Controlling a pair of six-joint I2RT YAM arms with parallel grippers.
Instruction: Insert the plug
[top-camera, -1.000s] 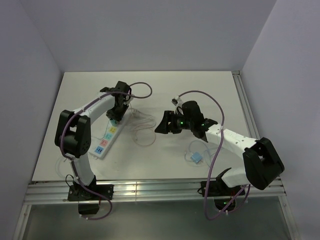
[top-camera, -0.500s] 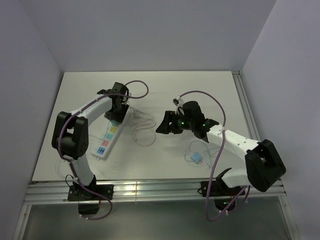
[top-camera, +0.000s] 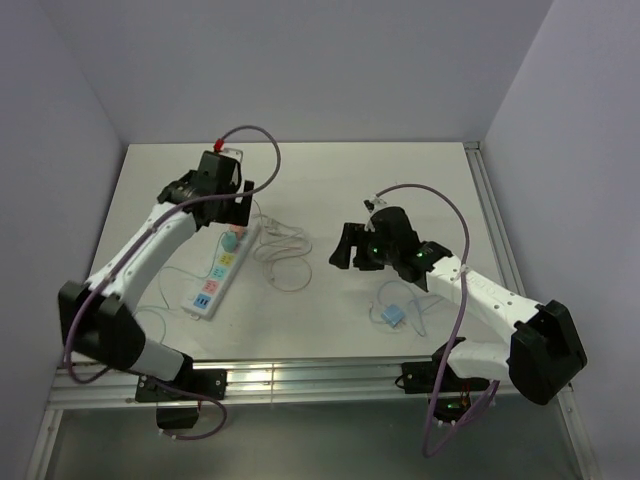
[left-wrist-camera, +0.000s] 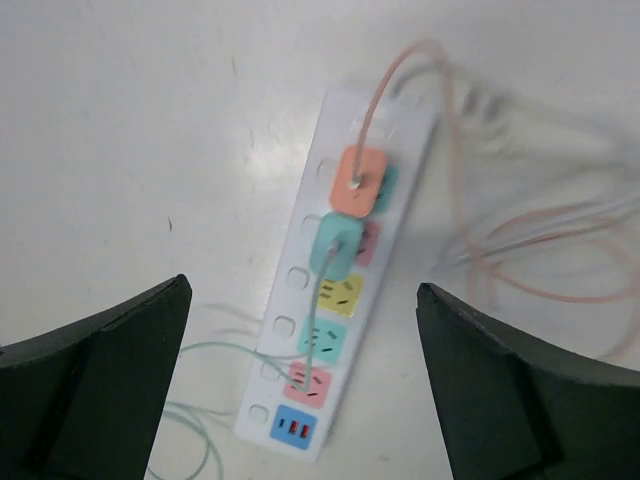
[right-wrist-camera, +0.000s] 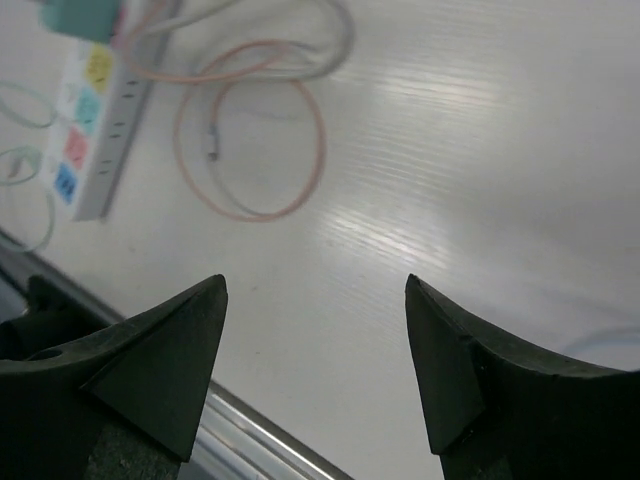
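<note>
White plastic, dotted with coloured socket faces: that is the power strip (top-camera: 213, 277) lying on the tabletop (top-camera: 400, 180) in front of the left arm. A second ago the left hand (left-wrist-camera: 302, 287) was down on the strip, pinching at the teal plug (left-wrist-camera: 335, 248). Now it has lifted well clear and sprung wide apart, holding nothing. The teal plug stays seated in the strip, second socket from the far end, touching the orange plug (left-wrist-camera: 358, 182) next to it. Its thin teal cord runs back down along the strip.

The right hand (right-wrist-camera: 315, 283) has drifted a little toward its own side since then. It hangs spread open and empty above bare tabletop, near a loop of pink cable (right-wrist-camera: 321, 150).

A small pale-blue block (top-camera: 392, 315) with its own cord lies by the right arm, well apart from the strip.

As for lettering, the socket faces show only dark slots. The blue panel (left-wrist-camera: 292, 431) at the strip's near end has two red marks too small to read.
</note>
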